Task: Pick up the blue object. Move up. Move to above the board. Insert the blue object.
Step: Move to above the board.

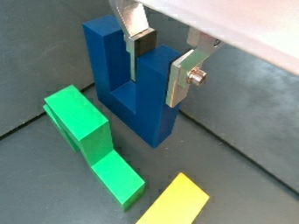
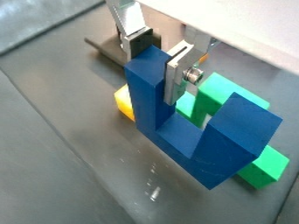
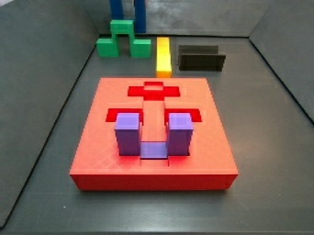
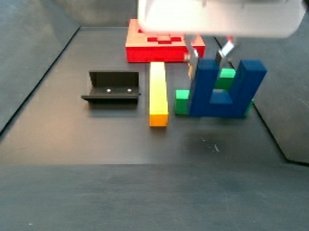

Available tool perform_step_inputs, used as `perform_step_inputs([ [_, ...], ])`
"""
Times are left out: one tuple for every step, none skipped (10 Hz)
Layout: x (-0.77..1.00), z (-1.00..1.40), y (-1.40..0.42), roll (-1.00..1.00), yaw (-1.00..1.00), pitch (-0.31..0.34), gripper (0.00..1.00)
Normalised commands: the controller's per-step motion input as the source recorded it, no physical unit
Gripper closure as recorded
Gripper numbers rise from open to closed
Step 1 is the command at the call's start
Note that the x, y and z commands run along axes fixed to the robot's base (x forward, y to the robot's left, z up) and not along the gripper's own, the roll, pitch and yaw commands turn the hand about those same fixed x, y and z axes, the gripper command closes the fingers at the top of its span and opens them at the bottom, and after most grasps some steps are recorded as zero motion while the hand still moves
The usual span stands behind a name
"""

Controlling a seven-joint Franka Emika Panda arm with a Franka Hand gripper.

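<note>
End effector (image 1: 160, 59) sat at the far end of the bench from the board, fingers down over the blue object (image 1: 131, 86); in both wrist views the silver plates w/ dark pads straddled one upright prong of it, one finger (image 2: 131, 41) outside the prong, the other (image 2: 180, 74) in the slot btwn the two prongs. Plates looked flush against the prong faces, so clamped on the blue object, though true contact was hard to confirm. Blue object's base appeared to hang above the dark bench (image 4: 145, 162), upright, prongs up; in a side view it hung by the right wall (image 4: 227, 86). Green stepped block (image 1: 91, 140) lay below it, not touching; in a wrist view it showed behind the blue base (image 2: 239, 131). Yellow bar (image 4: 157, 92) lay flat nearby, on the green block's other side. Fixture (image 4: 112, 87), dark L-bracket, stood beyond the yellow bar, apart from it. Board (image 3: 153, 138), big red slab w/ cross-shaped cutout, sat well apart from the blue object; a purple U-shaped block (image 3: 153, 133) was seated in a recess in it, prongs up. In that side view the blue object showed only as a sliver at the top edge (image 3: 139, 13); end effector not visible there.
</note>
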Motion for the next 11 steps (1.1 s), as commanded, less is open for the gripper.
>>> perform_step_inputs([
  [-0.02, 1.40, 0.00, -0.03, 0.01, 0.025, 1.00],
  [-0.04, 1.40, 0.00, -0.01, 0.01, 0.043, 1.00],
  [0.00, 1.40, -0.01, 0.02, 0.01, 0.024, 1.00],
  [0.04, 0.97, 0.00, 0.00, 0.00, 0.051, 1.00],
  [0.04, 0.61, 0.01, 0.00, 0.00, 0.080, 1.00],
  [0.04, 0.35, 0.00, 0.01, 0.00, 0.071, 1.00],
  [0.15, 0.16, -1.40, -0.11, -0.05, 0.363, 1.00],
  [0.15, 0.14, -1.40, -0.11, -0.05, 0.344, 1.00],
  [0.15, 0.14, -1.40, -0.04, -0.02, 0.233, 1.00],
  [0.16, 0.15, -1.40, -0.06, 0.00, 0.181, 1.00],
  [0.16, 0.15, -1.40, -0.04, 0.00, 0.131, 1.00],
])
